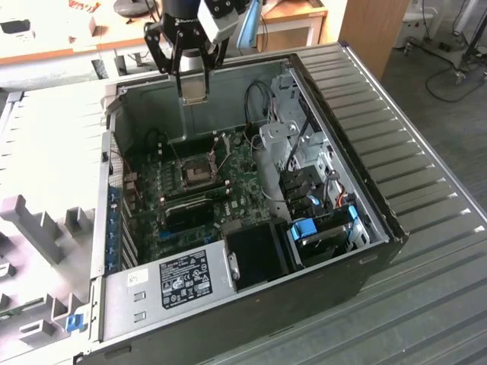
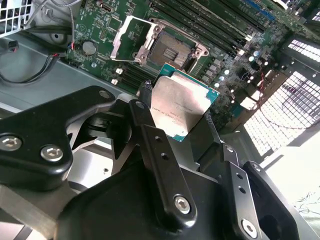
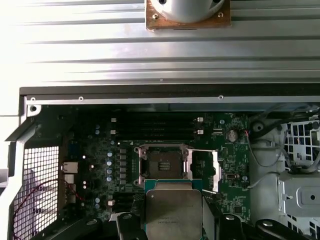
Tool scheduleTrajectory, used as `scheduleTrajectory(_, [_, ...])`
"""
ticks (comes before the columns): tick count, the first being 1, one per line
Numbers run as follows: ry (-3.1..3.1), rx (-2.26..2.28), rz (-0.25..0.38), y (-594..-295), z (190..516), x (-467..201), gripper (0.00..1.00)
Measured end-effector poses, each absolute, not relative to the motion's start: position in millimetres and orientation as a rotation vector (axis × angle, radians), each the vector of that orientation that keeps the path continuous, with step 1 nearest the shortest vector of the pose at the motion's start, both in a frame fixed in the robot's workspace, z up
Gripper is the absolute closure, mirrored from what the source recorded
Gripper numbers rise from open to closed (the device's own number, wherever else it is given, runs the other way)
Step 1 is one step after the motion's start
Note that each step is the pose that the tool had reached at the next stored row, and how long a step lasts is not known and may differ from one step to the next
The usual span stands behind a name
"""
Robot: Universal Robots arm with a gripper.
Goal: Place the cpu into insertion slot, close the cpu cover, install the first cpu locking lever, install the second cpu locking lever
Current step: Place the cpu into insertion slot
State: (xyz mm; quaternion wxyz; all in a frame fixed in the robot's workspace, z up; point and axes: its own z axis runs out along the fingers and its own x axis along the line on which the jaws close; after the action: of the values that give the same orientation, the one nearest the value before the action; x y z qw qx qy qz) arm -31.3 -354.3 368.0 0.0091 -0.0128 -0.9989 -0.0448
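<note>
Gripper (image 2: 176, 101) clamps cpu (image 3: 173, 212) by edges, high above insertion slot (image 3: 163, 165); cpu cover (image 3: 215, 170) open.

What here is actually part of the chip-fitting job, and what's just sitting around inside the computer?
Job in hand:
gripper, holding the cpu
insertion slot, empty
cpu cover, swung open

Just lying about:
memory slots
coin battery
power supply
blue latch

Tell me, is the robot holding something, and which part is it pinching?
Yes. The gripper holds the cpu. Its jaws pinch the flat chip by two opposite edges, with the metal top facing the second wrist view.
</note>
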Motion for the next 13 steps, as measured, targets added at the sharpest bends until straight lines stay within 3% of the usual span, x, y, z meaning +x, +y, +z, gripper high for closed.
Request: scheduleTrajectory(13, [-3.12,-0.04,-0.14,-354.3,363.6,-31.3,0.46])
